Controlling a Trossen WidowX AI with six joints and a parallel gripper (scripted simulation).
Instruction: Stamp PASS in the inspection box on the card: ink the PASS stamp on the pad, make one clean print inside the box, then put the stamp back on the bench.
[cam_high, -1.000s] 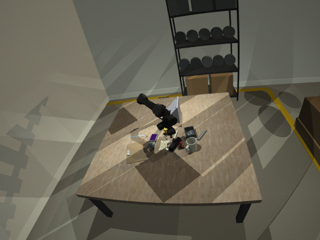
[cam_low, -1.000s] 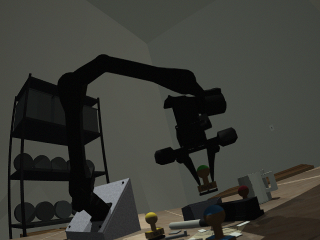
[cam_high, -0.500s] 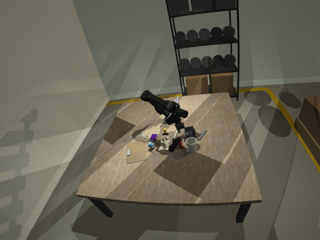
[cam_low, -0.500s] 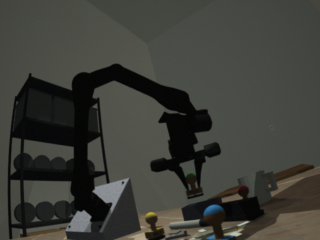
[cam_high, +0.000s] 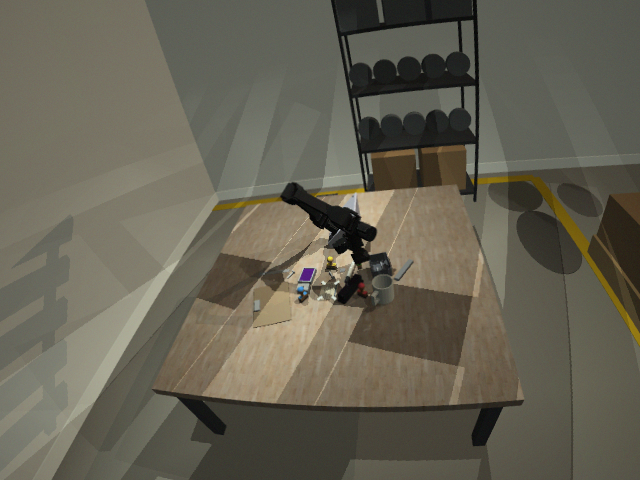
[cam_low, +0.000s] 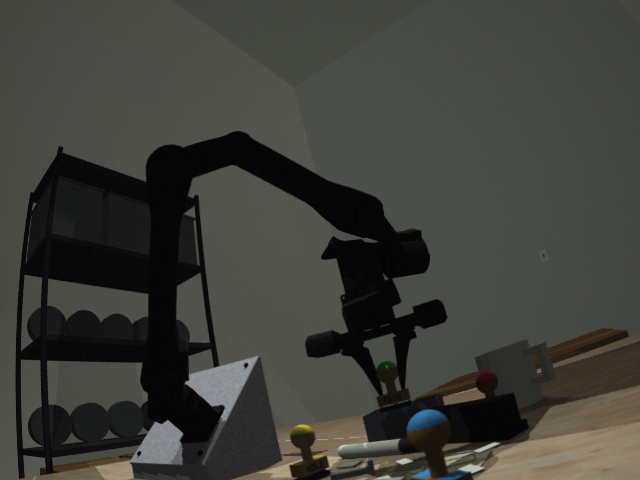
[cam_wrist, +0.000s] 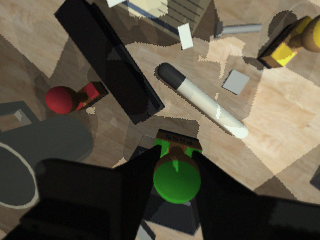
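Note:
My gripper (cam_high: 360, 258) (cam_low: 392, 391) (cam_wrist: 176, 152) is shut on the PASS stamp (cam_low: 392, 398) (cam_wrist: 178, 137), which has a green knob. The stamp is roughly upright, above or at a dark open box (cam_high: 379, 264) (cam_low: 379, 424) (cam_wrist: 172, 217); contact with it cannot be told. The card (cam_high: 329, 292) (cam_wrist: 195, 17) lies with white strips at its edges, off to one side of the stamp. It is cut off in the wrist view, and any print on it cannot be made out. The purple ink pad (cam_high: 307, 274) lies open beyond the card.
A long black block (cam_high: 350, 289) (cam_low: 480, 419) (cam_wrist: 110, 60) lies between card and mug (cam_high: 383, 290) (cam_low: 504, 374) (cam_wrist: 60, 142). Red (cam_high: 361, 289) (cam_low: 486, 382) (cam_wrist: 61, 100), yellow (cam_high: 330, 261) (cam_low: 302, 436) and blue (cam_high: 301, 291) (cam_low: 429, 428) knobbed stamps and a marker (cam_low: 369, 448) (cam_wrist: 205, 102) stand or lie around.

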